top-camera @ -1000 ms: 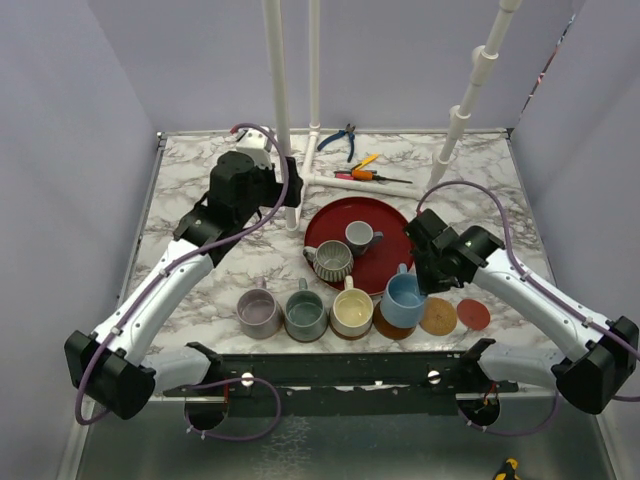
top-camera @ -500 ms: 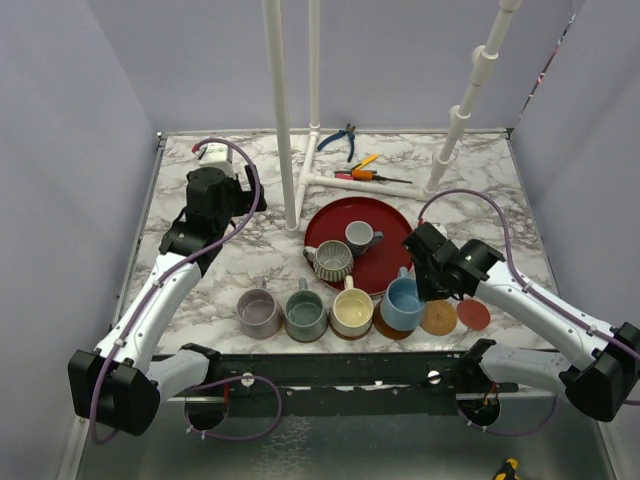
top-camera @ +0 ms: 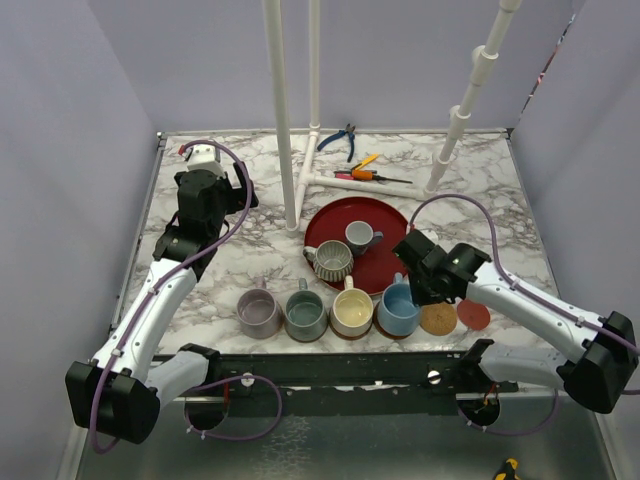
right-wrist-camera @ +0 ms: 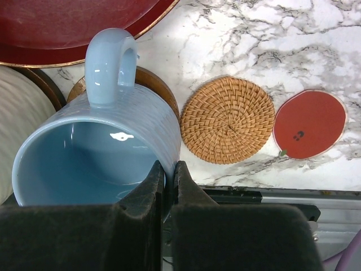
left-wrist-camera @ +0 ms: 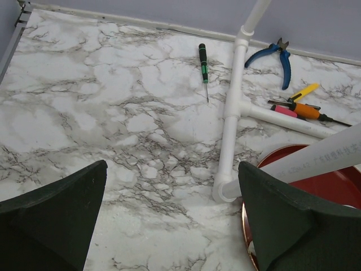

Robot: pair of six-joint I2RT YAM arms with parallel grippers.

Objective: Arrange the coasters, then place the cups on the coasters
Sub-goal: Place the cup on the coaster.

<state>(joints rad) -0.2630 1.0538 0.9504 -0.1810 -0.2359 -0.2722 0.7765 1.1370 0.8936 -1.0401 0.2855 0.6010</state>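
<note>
- The right claw (right-wrist-camera: 168,176) pinched the blue cup (right-wrist-camera: 132,116) by its wall, handle at the back; the left claw (left-wrist-camera: 172,186) gaped, empty.
- Glazed ceramic looked stiff, slippery, chippable; a rim grip seemed apt.

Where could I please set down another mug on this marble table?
The marble left of the round red tray is bare, as is the far right corner. The near edge is crowded: four ceramic mugs, the woven tan coaster and the flat red coaster.

Faint print on the white pipe (left-wrist-camera: 316,161) is unreadable.
</note>
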